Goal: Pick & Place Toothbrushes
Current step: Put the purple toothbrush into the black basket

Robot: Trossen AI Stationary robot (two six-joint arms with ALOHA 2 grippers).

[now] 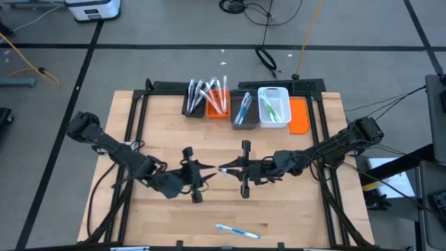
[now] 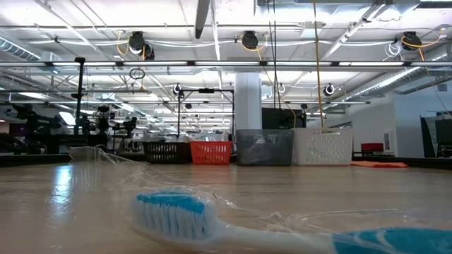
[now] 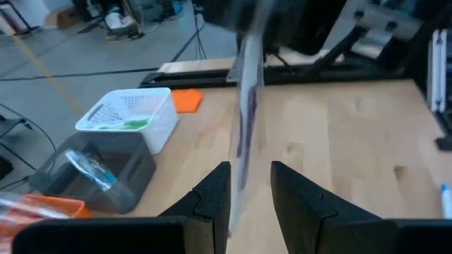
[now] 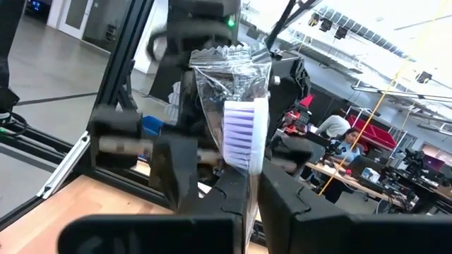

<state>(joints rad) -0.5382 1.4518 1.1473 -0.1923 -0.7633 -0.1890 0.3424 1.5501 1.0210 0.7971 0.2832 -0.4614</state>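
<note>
A white toothbrush (image 1: 224,169) with purple bristles, in a clear wrapper, hangs above the table's middle between my two grippers. My left gripper (image 1: 211,169) comes at it from the table's left and my right gripper (image 1: 235,168) from the right. Only the right one is shut on it. In the right wrist view the bristle head (image 4: 244,134) stands up above the right gripper (image 4: 254,194). A second toothbrush (image 1: 237,231), blue and white, lies flat in its wrapper near the table's near edge, and fills the foreground of the low view (image 2: 212,220). My left gripper (image 3: 248,201) has the toothbrush's handle end (image 3: 239,176) between its two fingers, close to one finger (image 3: 212,201). The fingers come roughly level from the table's left and point across the brush. The brush is clear of the table. My right gripper pinches the wrapped toothbrush just below the bristle head (image 4: 247,173) between its two fingers (image 4: 229,201). It comes from the table's right, slanting a little upward. The head and the crinkled wrapper top (image 4: 229,70) stick out beyond the fingertips, clear of the table.
Along the table's far edge stand a black bin (image 1: 194,103), an orange bin (image 1: 217,104), a grey bin (image 1: 242,111) and a white bin (image 1: 274,106), all holding toothbrushes. A flat orange piece (image 1: 298,116) lies beside the white bin. Bare wood shows between the bins and the arms.
</note>
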